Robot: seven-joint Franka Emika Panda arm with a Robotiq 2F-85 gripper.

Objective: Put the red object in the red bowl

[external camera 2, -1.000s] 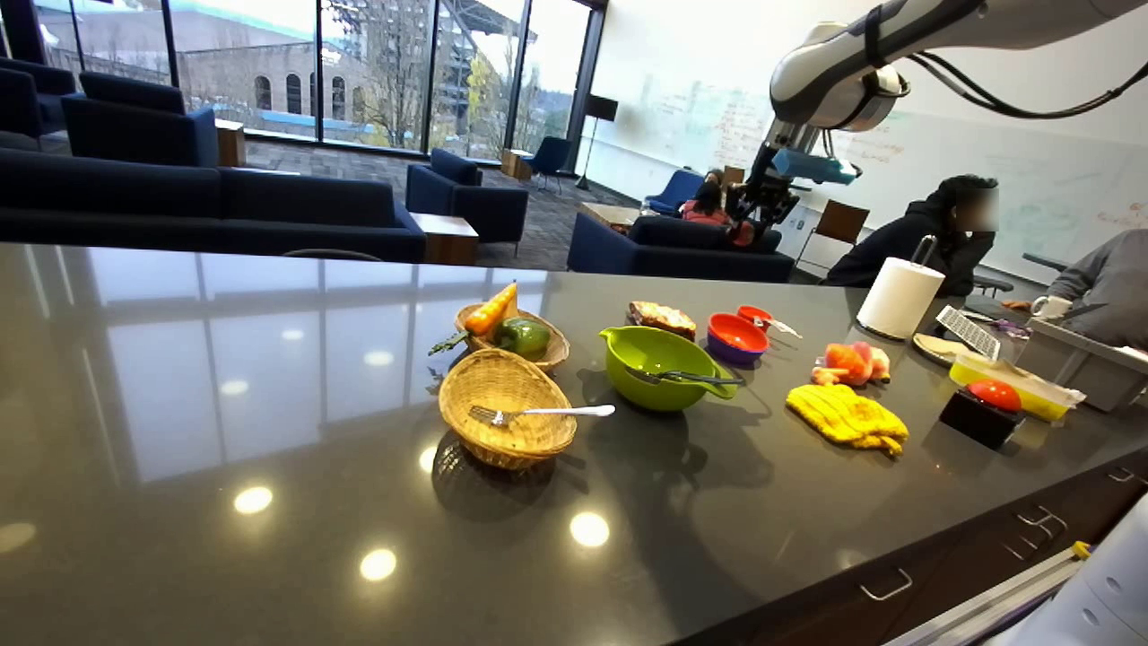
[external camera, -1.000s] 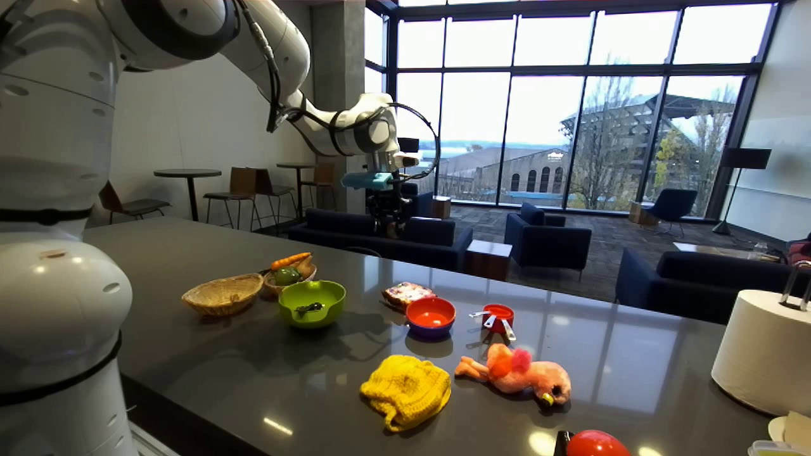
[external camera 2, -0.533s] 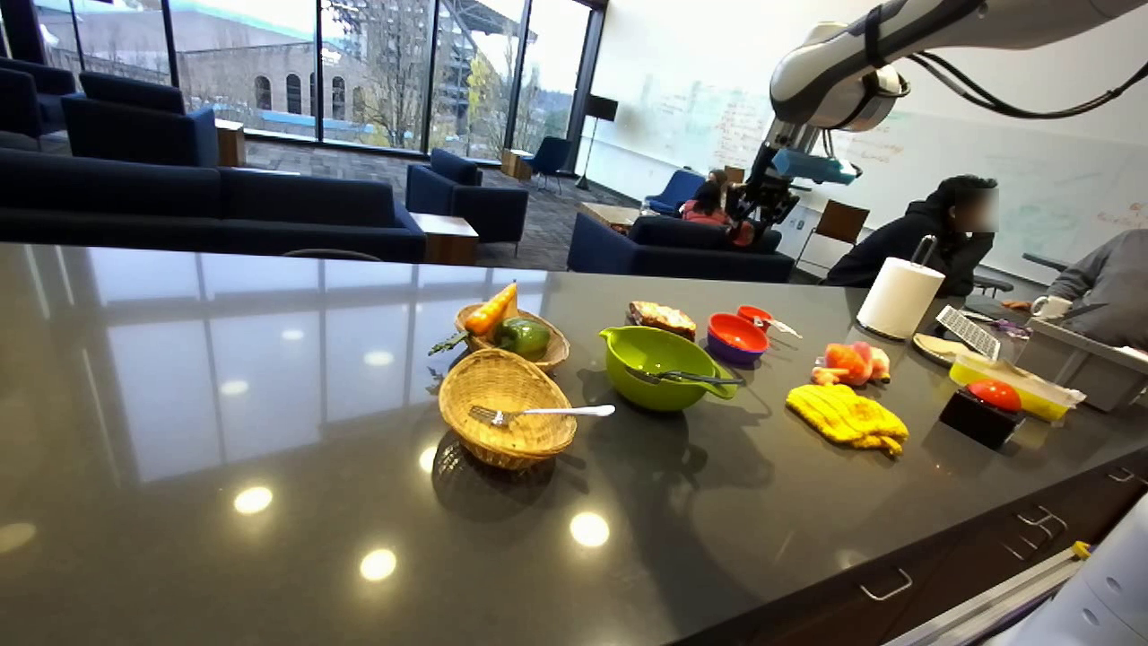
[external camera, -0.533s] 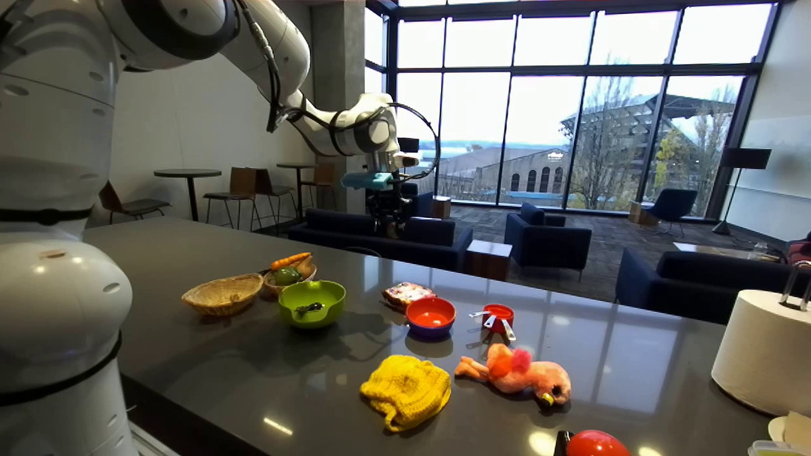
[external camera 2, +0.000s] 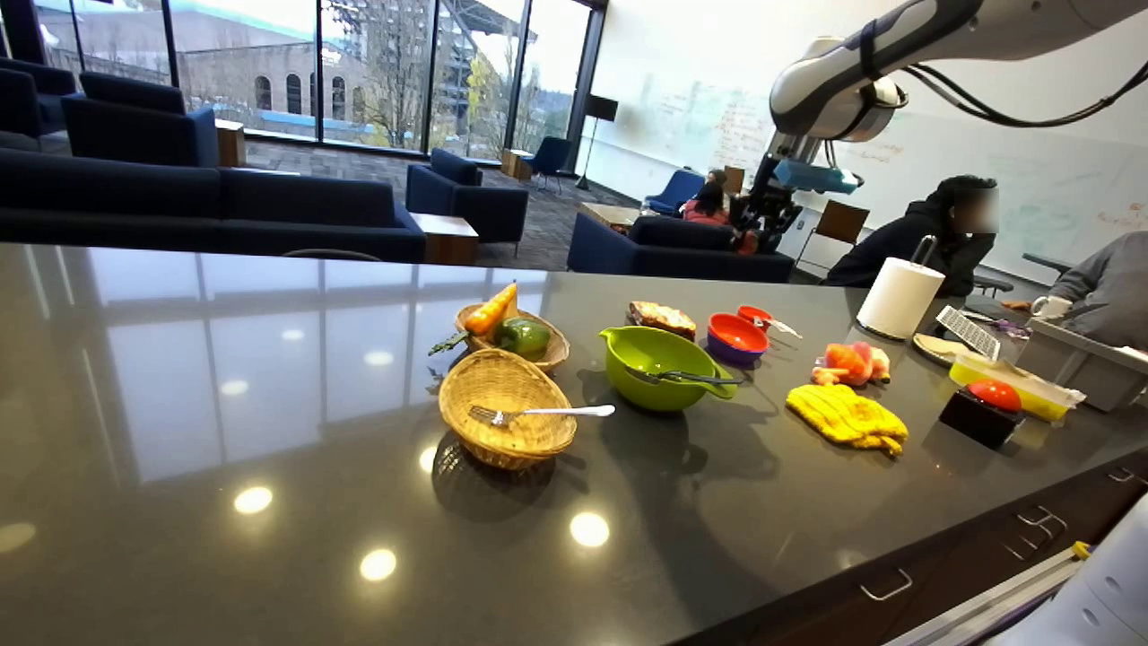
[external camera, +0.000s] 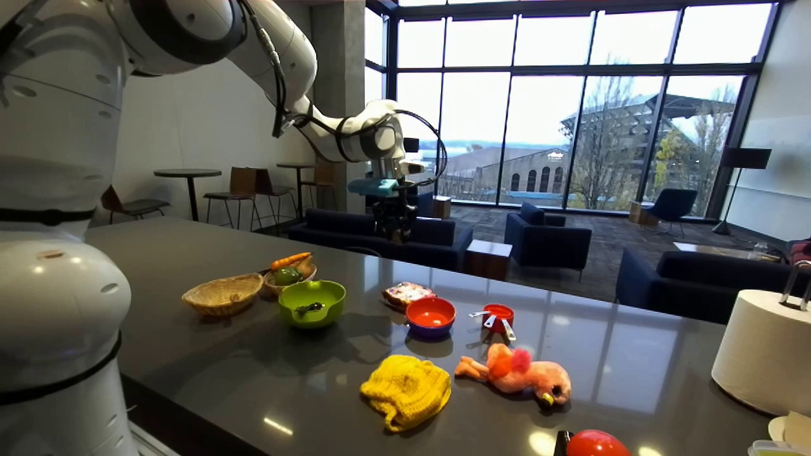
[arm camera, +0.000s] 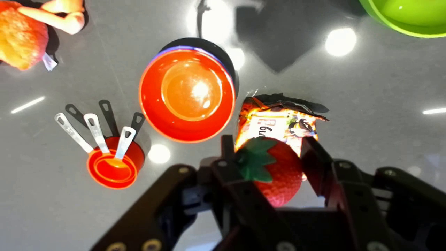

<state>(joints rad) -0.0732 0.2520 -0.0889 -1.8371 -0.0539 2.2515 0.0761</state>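
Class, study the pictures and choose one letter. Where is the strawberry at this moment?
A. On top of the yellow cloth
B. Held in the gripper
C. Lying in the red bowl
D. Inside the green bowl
B: the wrist view shows the red strawberry with its green leaves clasped in the gripper, while the red bowl stands apart from it on the counter.

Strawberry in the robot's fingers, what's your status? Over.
Fingers closed on strawberry, up in the air. Not yet in the red bowl. Snack packet beside the bowl, likely not in the way.
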